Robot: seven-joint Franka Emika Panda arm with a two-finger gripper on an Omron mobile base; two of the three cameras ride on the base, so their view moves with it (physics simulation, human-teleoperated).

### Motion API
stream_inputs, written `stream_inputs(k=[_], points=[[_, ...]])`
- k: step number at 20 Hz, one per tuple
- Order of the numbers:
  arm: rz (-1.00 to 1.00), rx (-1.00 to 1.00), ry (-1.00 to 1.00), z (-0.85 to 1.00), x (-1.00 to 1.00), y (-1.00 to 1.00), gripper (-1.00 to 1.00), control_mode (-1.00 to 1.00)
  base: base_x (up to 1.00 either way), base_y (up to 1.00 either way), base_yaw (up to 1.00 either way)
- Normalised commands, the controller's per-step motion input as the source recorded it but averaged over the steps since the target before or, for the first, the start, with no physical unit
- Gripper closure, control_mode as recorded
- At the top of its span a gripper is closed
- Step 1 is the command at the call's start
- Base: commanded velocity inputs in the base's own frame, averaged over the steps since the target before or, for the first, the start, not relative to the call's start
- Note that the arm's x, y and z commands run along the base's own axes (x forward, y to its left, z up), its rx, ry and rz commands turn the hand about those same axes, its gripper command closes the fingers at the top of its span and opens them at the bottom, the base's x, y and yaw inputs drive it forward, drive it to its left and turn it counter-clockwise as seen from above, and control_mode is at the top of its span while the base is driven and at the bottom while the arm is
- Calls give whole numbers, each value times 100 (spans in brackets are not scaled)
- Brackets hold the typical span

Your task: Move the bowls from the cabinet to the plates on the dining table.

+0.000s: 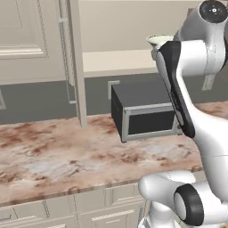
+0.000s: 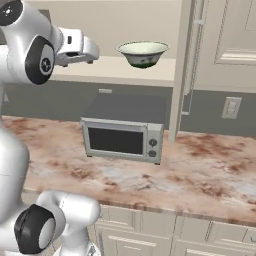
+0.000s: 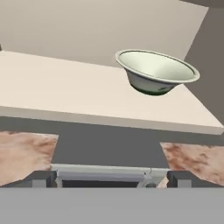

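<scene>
Spread wide and holding nothing, the jaws of the gripper point(image 3: 112, 178) show as two dark tips at the bottom of the hand view, set well apart and pointed toward the cabinet shelf. Below it runs the kitchen counter point(image 1: 53, 156), its pinkish-brown marbled top broad and long, with beige drawer fronts point(image 2: 150, 232) under the edge. Above hangs the cabinet point(image 2: 227, 45), its door swung open edge-on beside the pale inner shelf point(image 3: 65, 92). A grey microwave point(image 2: 122, 140) sits on the stone top, against the wall, directly under that shelf. On the shelf, toward its right end near the open door, stands the pale cream-green bowl point(image 3: 156, 72), upright, flared rim up, well apart from the gripper.
</scene>
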Motion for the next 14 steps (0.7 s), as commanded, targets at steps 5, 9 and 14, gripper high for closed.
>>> stream_inputs(k=[5, 9, 14], points=[[0, -1, 5, -3, 84, -5, -100, -100, 0, 0, 0], [0, -4, 1, -2, 86, -11, -100, -100, 0, 0, 0], [0, -6, 0, 0, 61, -19, -100, -100, 0, 0, 0]])
